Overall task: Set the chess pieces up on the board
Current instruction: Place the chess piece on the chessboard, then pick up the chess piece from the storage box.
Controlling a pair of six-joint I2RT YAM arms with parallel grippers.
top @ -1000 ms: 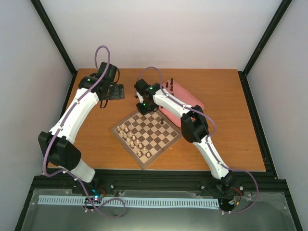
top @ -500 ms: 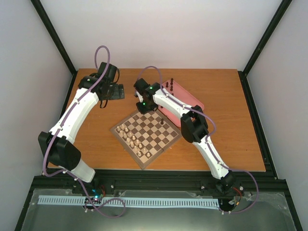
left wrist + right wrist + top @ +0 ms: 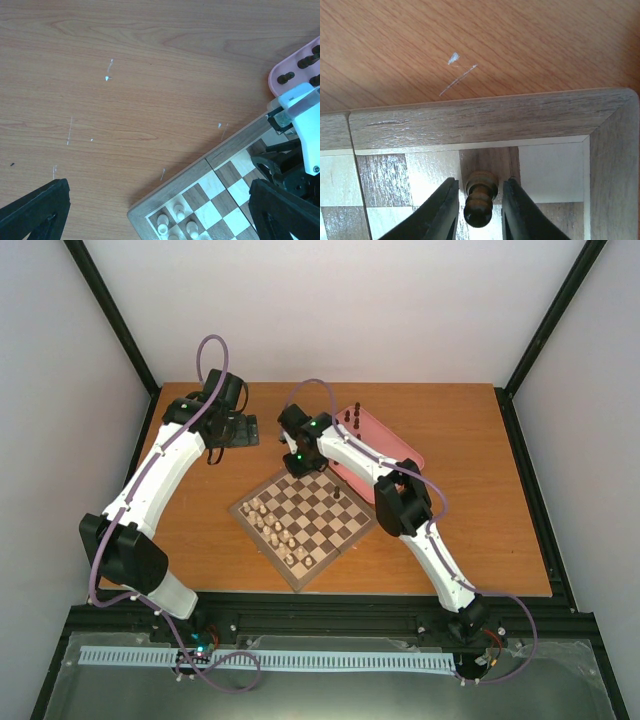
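Observation:
A dark brown chess piece (image 3: 481, 200) stands upright on a dark square in the last row near a corner of the board (image 3: 485, 117). My right gripper (image 3: 480, 207) straddles it, open, with a thin gap on each side between the piece and the fingers (image 3: 437, 212). In the top view this gripper (image 3: 300, 465) is at the board's (image 3: 265, 548) far corner. Another dark piece (image 3: 338, 493) stands further in. Several more dark pieces (image 3: 350, 418) wait in the pink tray (image 3: 395, 450). My left gripper (image 3: 245, 430) hovers open over bare table, holding nothing.
Pale chessmen (image 3: 272, 525) fill the board's near-left side and show in the left wrist view as pale chessmen (image 3: 177, 222). The pink tray (image 3: 280, 75) lies close beside the board's far-right edge. The right arm (image 3: 400, 505) stretches over the pink tray.
The right gripper's jaws have parted slightly from the dark piece. Neither arm has visibly moved in the top view.

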